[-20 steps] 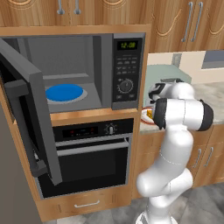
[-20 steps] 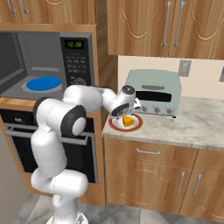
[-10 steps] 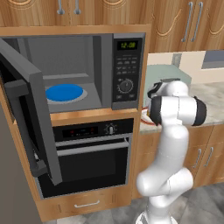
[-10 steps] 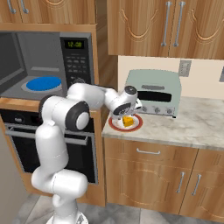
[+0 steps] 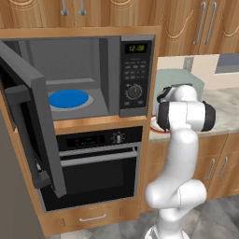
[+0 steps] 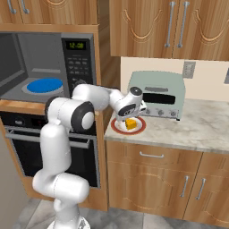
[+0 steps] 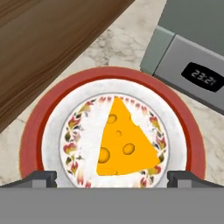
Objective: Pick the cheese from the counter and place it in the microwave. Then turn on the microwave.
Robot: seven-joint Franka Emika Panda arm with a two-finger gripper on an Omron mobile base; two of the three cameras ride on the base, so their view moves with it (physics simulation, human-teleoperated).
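Gripper: two-finger gripper (image 7: 112, 177), jaws wide apart, nothing held.
Cheese: yellow-orange wedge (image 7: 123, 141) on red-rimmed plate (image 7: 35, 127).
Tip: descend straight, straddle wedge, then squeeze.

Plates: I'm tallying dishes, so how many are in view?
2: a red-rimmed floral plate on the counter under the yellow cheese wedge, and a blue round plate inside the open microwave.

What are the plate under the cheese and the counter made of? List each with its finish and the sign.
Plate: looks like glazed ceramic; smooth red rim, white centre, painted floral ring.
Counter: seems polished stone, perhaps marble; pale beige with mottled veining.
Both are rendered, so these are guesses from the look alone.
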